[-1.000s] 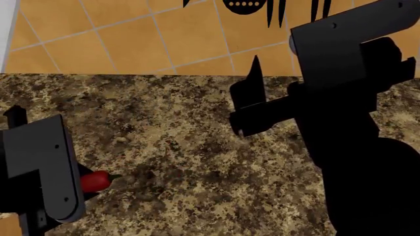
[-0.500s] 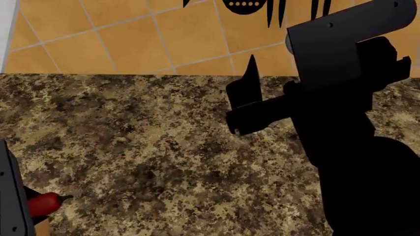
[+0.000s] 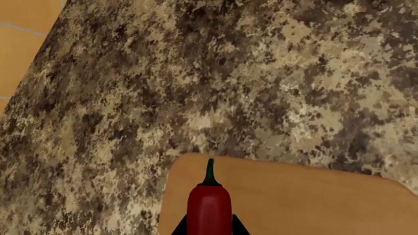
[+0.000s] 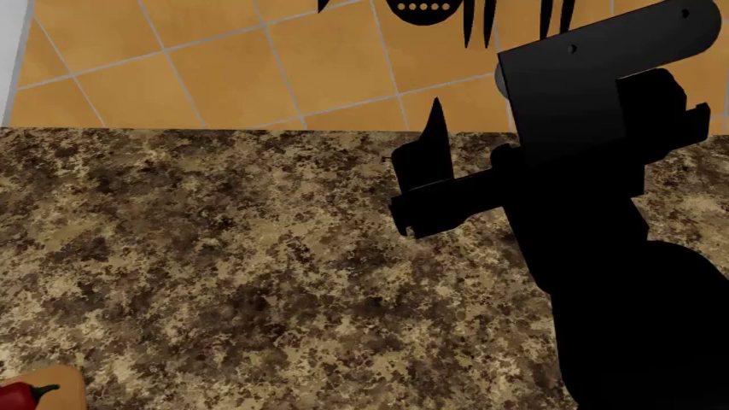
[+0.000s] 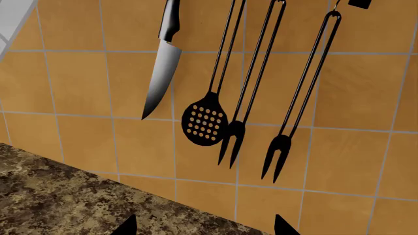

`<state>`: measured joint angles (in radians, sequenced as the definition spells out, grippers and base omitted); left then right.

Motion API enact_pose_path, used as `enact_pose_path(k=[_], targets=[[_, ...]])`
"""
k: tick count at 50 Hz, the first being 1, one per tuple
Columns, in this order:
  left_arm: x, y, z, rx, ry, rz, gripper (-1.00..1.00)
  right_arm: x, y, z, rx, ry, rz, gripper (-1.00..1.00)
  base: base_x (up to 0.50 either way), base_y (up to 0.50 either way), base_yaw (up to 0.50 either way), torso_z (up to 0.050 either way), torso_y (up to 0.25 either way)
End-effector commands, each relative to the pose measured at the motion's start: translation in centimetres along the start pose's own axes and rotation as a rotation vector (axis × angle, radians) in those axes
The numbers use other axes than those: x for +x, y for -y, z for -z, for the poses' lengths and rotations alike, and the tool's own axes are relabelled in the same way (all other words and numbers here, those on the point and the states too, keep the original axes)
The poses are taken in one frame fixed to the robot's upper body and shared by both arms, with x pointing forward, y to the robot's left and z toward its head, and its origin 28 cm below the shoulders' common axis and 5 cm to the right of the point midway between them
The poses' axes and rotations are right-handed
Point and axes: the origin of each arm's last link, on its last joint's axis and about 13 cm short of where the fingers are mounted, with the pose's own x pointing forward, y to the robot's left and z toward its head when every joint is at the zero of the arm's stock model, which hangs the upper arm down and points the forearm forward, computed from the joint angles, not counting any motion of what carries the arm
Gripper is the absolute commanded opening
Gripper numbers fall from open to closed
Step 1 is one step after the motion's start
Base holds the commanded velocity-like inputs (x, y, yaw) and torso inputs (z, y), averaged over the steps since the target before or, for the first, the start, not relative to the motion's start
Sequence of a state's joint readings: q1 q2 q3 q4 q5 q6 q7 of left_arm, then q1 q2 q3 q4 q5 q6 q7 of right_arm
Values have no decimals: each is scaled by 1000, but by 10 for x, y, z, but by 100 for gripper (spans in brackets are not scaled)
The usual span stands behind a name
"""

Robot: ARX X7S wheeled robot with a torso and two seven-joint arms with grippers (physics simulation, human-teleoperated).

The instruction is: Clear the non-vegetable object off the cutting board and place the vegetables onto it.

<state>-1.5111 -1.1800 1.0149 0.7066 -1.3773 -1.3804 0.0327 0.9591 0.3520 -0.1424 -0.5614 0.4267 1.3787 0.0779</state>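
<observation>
In the left wrist view a slim glossy red chili [image 3: 209,205] with a green stem sticks out between the black fingers of my left gripper [image 3: 209,231], which is shut on it. It hangs over a rounded corner of the tan cutting board [image 3: 300,200]. The head view shows only the chili's stem end [image 4: 16,397] and a bit of the board's corner [image 4: 67,383] at the bottom left; the left gripper itself is out of that view. My right gripper [image 4: 417,181] is raised above the counter, open and empty [image 5: 203,228]. The non-vegetable object is out of view.
The speckled brown granite counter [image 4: 251,256] runs back to an orange tiled wall [image 4: 228,68]. On that wall hang a knife [image 5: 163,63], a slotted spoon [image 5: 203,122] and two long forks [image 5: 281,142], close in front of the right gripper.
The left arm has slid left and down out of the head view, carrying the chili with it; the board's corner now shows. The right arm has barely shifted.
</observation>
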Motion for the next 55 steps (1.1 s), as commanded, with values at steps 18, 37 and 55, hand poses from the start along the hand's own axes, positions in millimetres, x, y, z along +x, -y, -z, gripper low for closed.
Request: enact_pose_path(k=[18,37,55], targets=[[21,4,14,-42,7,23,-100,-2,2,-3,17,15,6,100,43,0,-7,0,0],[2,6,3,-23,64,-5,100,-4,3,-4,17,18,10,100,43,0,-7,0,0],[-22,14,3,-234,447,-359,100,-16,5,-15,-61,-8,-21,100,44,0,-4,0,0]])
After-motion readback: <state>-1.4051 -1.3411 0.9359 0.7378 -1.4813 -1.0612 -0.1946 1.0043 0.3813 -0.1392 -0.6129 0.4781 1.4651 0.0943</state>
